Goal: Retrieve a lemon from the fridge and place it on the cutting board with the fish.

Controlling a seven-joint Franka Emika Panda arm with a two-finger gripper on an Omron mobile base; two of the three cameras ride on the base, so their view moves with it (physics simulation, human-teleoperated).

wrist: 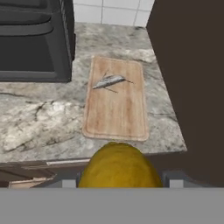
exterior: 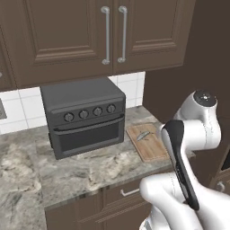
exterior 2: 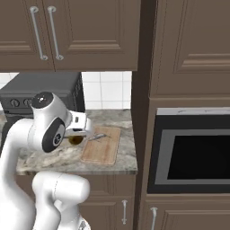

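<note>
Lemon (wrist: 119, 165) clamped in the claw (exterior 2: 76, 139), carried just short of the worktop (wrist: 39, 122) edge, so it can be set on the cutting board (wrist: 116, 109) beside the fish (wrist: 109, 81).

My arm (exterior: 197, 130) is glossy white with rounded links, dark grey joint caps and a black band.

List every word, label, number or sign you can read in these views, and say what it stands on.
None can be read.
The toaster oven: four knobs, no legible markings.
The microwave: no visible lettering.
The cutting board, the fish and the lemon: plain.
</note>
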